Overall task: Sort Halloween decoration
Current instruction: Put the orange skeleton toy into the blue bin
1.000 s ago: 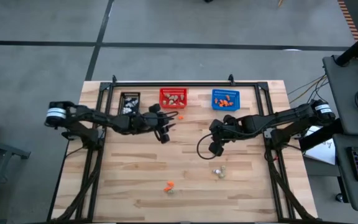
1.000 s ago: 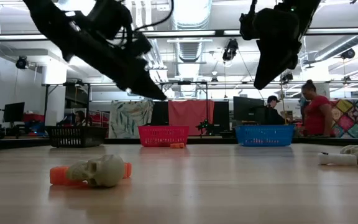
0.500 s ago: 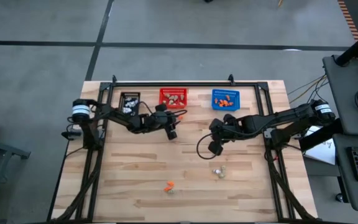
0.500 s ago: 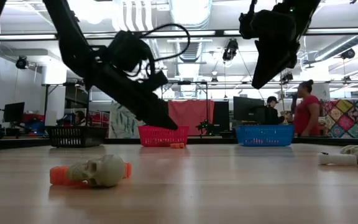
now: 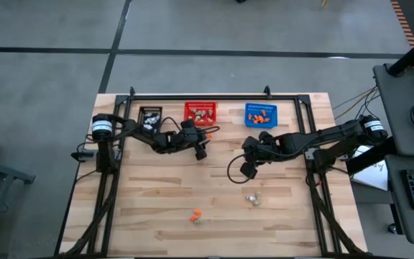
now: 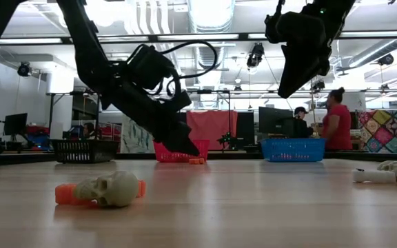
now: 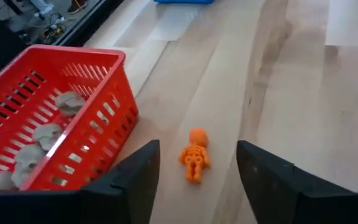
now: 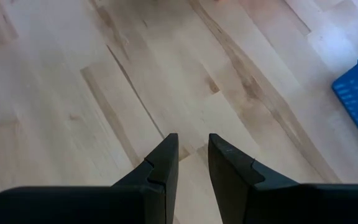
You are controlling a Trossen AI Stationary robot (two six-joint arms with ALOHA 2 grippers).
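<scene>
An orange skeleton (image 7: 194, 160) lies on the table (image 5: 157, 208) just beside the red basket (image 5: 200, 113), outside its wall, and the left gripper (image 7: 197, 180) is aimed straight at it: in the left wrist view the figure sits in the gap between the two fingers, a little ahead of the tips. Its long axis runs nearly along the gripper's line of sight, head away from the fingers, legs toward them, so the jaws already straddle it across its narrow width. The left jaws stand wide and hold nothing. In the high view the left arm reaches from the table's left edge across the black basket (image 5: 149, 117), its gripper (image 5: 200, 150) low and tilted down by the red basket's near corner; this arm is by far the nearer one. The likely move is a short push forward and down, then a close on the torso. The right gripper (image 5: 248, 170) hangs over the table's middle, below the blue basket (image 5: 260, 114), fingers narrow with a slim gap and nothing between them. More trinkets (image 5: 253, 198) lie loose nearer the front edge, well apart from both grippers, with an orange one (image 5: 195, 214) to their left.
</scene>
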